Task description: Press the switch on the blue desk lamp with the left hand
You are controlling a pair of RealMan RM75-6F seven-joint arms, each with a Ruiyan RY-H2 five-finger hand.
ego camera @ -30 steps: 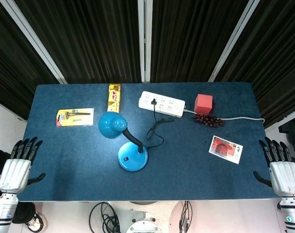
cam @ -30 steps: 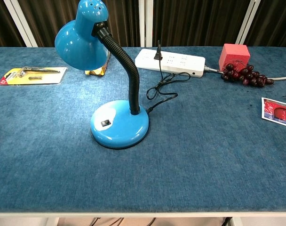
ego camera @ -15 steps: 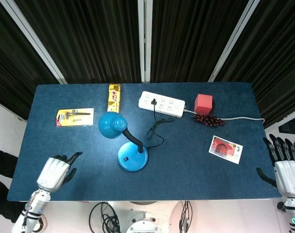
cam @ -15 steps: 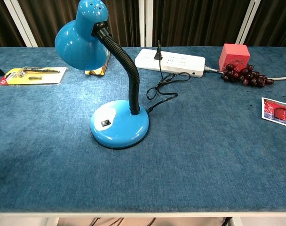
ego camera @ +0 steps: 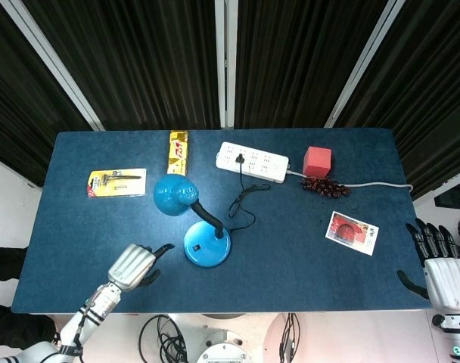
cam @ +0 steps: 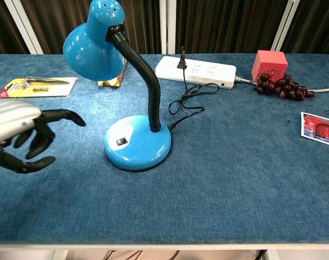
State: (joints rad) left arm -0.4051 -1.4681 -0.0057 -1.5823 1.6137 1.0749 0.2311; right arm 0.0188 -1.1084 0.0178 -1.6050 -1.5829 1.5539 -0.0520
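Observation:
The blue desk lamp [ego camera: 206, 243] [cam: 137, 142] stands mid-table, its shade [ego camera: 175, 193] [cam: 95, 44] bent toward the back left on a black gooseneck. A small black switch [ego camera: 196, 246] [cam: 120, 141] sits on the round base's front left. My left hand [ego camera: 134, 265] [cam: 21, 135] hovers over the table left of the base, fingers spread and holding nothing, one finger reaching toward the lamp but still apart from it. My right hand [ego camera: 442, 265] hangs open off the table's right edge, seen only in the head view.
A white power strip [ego camera: 253, 161] [cam: 195, 71] holds the lamp's plug, its black cord [cam: 186, 100] looping behind the base. A red cube [cam: 269, 64], grapes [cam: 281, 86], a photo card [ego camera: 352, 231], a yellow packet [ego camera: 178, 152] and a packaged tool [cam: 38, 85] lie around.
My left hand has swung in from the table's left edge toward the lamp base and now shows in the chest view. The right hand has sunk slightly lower.

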